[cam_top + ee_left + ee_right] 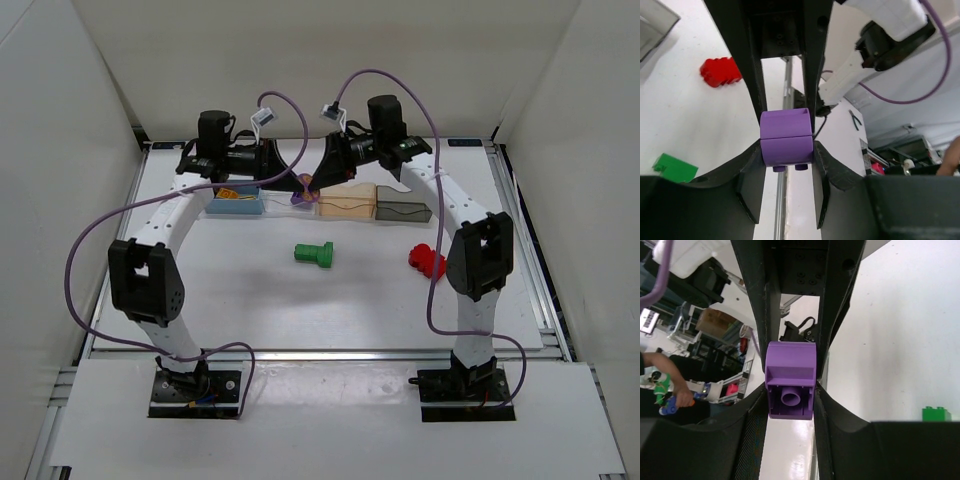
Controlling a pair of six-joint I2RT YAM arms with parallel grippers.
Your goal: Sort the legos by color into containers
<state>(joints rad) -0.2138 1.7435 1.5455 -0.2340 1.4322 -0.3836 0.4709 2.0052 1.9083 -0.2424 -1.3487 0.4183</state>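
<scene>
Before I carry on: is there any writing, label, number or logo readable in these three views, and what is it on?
No text can be read in any view.
On the left arm's cable a white tag, on the right arm's another: both too small to read.
The purple lego, green lego and red lego: no print shows.

A: Lego colours, quick?
B: Purple lego (pixel 786 143), red lego (pixel 427 260), green lego (pixel 315 254), yellow lego (pixel 229 194).
A: Containers?
B: Blue container (pixel 238 207), pale orange container (pixel 347 205), smoky grey container (pixel 402 209). All solid colours.
A: Cable (pixel 431 295)?
B: Purple. Table (pixel 250 300) white.
</scene>
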